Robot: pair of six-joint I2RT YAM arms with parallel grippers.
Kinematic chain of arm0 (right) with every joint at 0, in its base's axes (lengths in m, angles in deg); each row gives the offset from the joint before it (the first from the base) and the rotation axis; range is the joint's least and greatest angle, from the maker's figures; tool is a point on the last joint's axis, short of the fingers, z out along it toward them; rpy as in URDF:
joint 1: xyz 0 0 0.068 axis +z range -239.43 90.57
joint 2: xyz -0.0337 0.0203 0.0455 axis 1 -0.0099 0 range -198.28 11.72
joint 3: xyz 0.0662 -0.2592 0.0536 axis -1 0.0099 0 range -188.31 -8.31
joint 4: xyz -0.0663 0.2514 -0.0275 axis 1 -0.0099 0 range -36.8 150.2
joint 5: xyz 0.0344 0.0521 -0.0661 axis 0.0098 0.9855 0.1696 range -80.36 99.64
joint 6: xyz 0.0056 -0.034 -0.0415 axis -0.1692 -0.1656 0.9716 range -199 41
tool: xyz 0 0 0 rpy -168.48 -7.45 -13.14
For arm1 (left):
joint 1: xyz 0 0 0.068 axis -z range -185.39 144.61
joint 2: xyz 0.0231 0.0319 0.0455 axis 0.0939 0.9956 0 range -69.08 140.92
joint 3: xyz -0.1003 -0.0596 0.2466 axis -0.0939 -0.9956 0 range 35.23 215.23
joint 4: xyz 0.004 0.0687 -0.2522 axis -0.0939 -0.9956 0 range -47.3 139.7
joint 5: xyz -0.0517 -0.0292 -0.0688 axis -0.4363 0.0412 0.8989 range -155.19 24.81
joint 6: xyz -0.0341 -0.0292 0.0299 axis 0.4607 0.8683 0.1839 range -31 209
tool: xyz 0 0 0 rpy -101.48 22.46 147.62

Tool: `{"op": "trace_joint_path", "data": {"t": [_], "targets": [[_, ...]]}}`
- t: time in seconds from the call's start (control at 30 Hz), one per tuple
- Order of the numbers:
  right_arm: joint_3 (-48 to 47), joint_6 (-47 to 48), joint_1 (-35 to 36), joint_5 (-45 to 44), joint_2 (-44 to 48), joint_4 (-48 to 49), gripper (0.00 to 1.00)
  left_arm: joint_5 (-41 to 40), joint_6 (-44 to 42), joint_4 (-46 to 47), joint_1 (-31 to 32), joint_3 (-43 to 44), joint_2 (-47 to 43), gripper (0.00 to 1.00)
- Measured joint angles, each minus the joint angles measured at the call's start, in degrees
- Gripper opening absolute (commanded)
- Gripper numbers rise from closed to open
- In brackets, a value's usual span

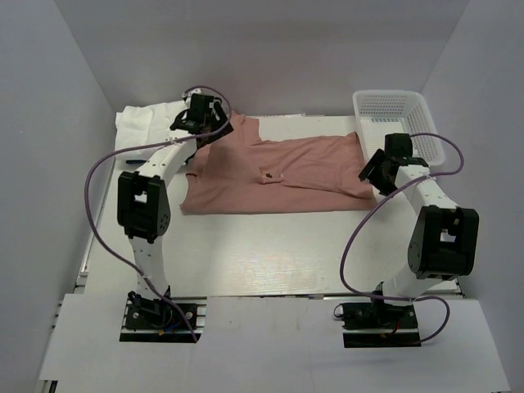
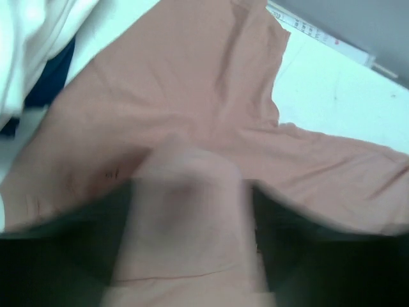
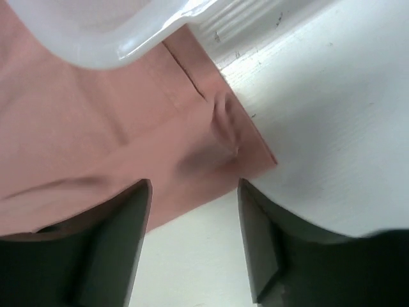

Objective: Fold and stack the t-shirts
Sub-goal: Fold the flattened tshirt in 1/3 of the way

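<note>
Left gripper (image 2: 192, 187) is released, jaws apart either side of a hump of the pink shirt (image 1: 303, 168), which lies spread on the table (image 1: 262, 254). Right gripper (image 3: 194, 184), also released, hovers over its right hem beside the basket (image 1: 393, 95). White shirts (image 1: 141, 123) lie far left.

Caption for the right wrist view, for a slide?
Open right gripper over the pink t-shirt, beside the white basket.

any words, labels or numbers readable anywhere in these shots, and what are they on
No text can be read anywhere.
Small print on the pink t-shirt: too small to read.
Dark and red marks on the pale strip beyond the shirt, left wrist view: blurred, unreadable.
</note>
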Motion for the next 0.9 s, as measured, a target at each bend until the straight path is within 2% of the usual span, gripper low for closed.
{"op": "trace_joint_path", "data": {"t": [0.03, 0.13, 0.2, 0.3, 0.47, 0.63, 0.9], "targets": [[-0.2, 0.0, 0.0, -0.2, 0.0, -0.2, 0.89, 0.1, -0.5, -1.2, -0.2, 3.8, 3.0, 1.0], [-0.5, 0.7, 0.3, -0.2, 0.7, -0.6, 0.89, 0.4, -1.2, -4.5, -0.7, 11.2, 8.9, 1.0], [-0.3, 0.8, 0.7, 0.1, 2.1, -1.2, 0.89, 1.0, -1.7, -6.6, -1.1, 11.4, 9.7, 1.0], [1.2, 1.1, 1.9, 0.9, 6.6, -1.8, 0.91, 1.9, -2.0, -7.2, -1.2, 5.8, 6.6, 1.0], [3.7, 3.1, 6.1, 3.2, 10.7, -1.5, 0.91, 5.0, -0.7, -5.5, -0.5, -11.6, -5.4, 1.0], [4.0, 5.4, 9.9, 5.2, 5.0, 0.2, 0.91, 7.7, 2.6, -1.3, 0.0, -23.8, -15.0, 1.0], [4.0, 5.8, 13.3, 5.4, -6.3, 5.8, 0.91, 8.8, 4.5, 1.4, -0.7, -30.5, -13.4, 1.0]]}}
